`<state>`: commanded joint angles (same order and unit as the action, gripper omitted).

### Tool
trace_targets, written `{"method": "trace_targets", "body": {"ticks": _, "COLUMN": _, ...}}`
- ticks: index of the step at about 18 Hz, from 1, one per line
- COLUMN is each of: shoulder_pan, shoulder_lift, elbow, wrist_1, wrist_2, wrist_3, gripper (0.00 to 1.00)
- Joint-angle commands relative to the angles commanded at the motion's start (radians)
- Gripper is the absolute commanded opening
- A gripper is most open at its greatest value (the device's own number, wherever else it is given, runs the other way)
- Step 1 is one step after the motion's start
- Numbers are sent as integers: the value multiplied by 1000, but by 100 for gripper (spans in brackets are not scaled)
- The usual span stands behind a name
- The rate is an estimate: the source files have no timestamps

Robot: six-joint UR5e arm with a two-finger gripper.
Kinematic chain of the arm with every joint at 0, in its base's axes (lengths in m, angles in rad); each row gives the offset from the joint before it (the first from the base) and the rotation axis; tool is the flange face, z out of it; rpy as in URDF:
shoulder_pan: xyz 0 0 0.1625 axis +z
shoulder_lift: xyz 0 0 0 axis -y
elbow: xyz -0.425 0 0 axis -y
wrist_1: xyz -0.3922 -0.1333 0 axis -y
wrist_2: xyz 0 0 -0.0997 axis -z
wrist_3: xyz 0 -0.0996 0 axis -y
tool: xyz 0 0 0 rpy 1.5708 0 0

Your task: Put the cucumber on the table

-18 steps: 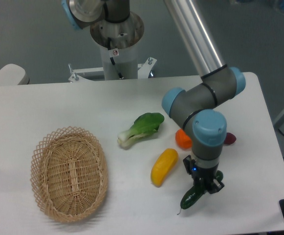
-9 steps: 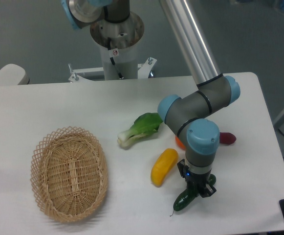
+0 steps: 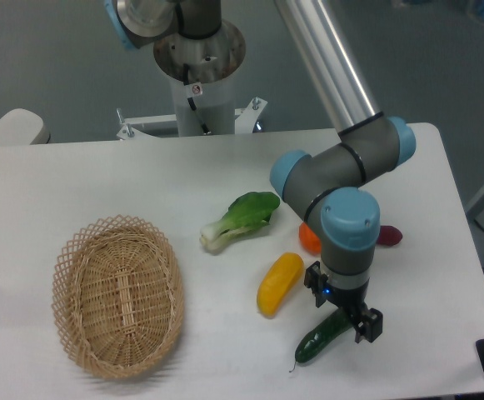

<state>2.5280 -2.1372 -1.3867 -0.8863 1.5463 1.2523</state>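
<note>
The dark green cucumber (image 3: 320, 337) lies on the white table (image 3: 125, 175) near the front edge, right of the yellow vegetable. My gripper (image 3: 345, 312) hangs straight above the cucumber's upper right end. Its fingers are spread apart, one on each side of the cucumber, and no longer pinch it. The cucumber's thin stem tip points to the lower left.
A yellow oblong vegetable (image 3: 279, 282) lies just left of the gripper. A bok choy (image 3: 240, 219) lies further back. An orange item (image 3: 310, 238) and a dark red item (image 3: 389, 236) sit partly behind the arm. A wicker basket (image 3: 117, 294) stands at the left.
The gripper carried the cucumber slightly left and down to the table, then opened its fingers and rose a little. The cucumber now rests on the table.
</note>
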Motion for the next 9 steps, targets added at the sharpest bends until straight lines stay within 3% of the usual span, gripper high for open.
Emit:
{"method": "trace_targets", "body": {"ticks": 5, "shoulder_pan": -104, "shoulder_lift": 86, "elbow": -11, "wrist_1": -94, "wrist_2": 11, "wrist_3": -209, "gripper": 100}}
{"method": "trace_targets", "body": {"ticks": 9, "shoulder_pan": -228, "shoulder_lift": 128, "elbow": -11, "wrist_1": -105, "wrist_2": 57, "wrist_3": -505, "gripper": 100}}
